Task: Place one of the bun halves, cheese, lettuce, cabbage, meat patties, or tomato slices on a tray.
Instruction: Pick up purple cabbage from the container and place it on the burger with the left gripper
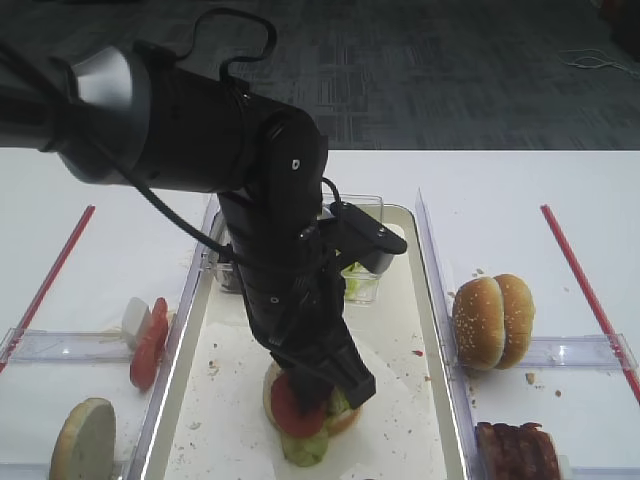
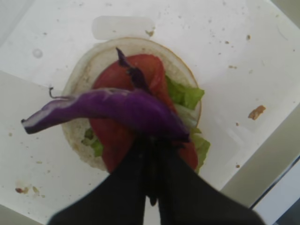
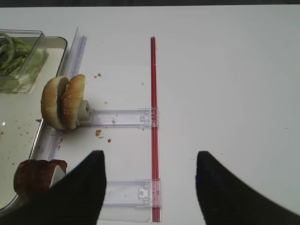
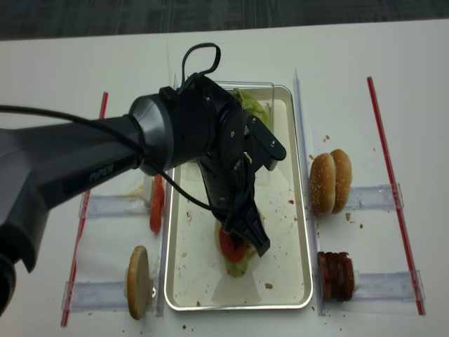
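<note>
The left gripper (image 2: 151, 154) has its jaws pinched tight on a purple cabbage (image 2: 112, 108) strip above the tomato slice (image 2: 123, 112), lettuce (image 2: 185, 93) and bun half (image 2: 89, 70) on the tray (image 4: 295, 232), while the right gripper (image 3: 150, 180) hangs with fingers spread wide and empty.

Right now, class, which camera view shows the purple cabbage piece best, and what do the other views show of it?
The left wrist view: the cabbage is in plain view, pinched in the shut left gripper above the tomato slice on the bun. In both high views the arm hides it; the right wrist view misses it.
</note>
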Controlling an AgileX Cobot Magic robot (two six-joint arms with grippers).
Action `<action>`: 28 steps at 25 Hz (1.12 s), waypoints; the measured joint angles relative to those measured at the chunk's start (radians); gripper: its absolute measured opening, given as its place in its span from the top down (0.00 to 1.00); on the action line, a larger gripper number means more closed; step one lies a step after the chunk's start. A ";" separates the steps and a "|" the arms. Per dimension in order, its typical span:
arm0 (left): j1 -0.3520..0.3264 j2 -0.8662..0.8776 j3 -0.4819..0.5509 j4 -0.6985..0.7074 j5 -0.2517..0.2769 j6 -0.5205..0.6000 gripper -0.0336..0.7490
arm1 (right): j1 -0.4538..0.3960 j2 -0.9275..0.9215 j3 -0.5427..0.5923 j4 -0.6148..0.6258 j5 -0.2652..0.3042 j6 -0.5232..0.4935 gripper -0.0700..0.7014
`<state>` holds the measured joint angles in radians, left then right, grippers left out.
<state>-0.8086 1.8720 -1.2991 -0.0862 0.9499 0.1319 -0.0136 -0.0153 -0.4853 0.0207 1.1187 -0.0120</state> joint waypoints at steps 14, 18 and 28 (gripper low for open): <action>0.000 -0.028 -0.002 0.004 0.011 -0.004 0.34 | 0.000 0.000 0.000 0.000 0.000 0.000 0.31; 0.000 -0.039 -0.008 0.004 0.011 -0.004 0.30 | 0.000 0.000 0.000 0.000 0.000 0.000 0.31; 0.000 -0.049 -0.008 0.005 0.013 -0.008 0.28 | 0.000 0.000 0.000 0.000 0.000 -0.002 0.31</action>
<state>-0.8086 1.8235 -1.3075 -0.0816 0.9627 0.1235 -0.0136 -0.0153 -0.4853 0.0207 1.1187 -0.0138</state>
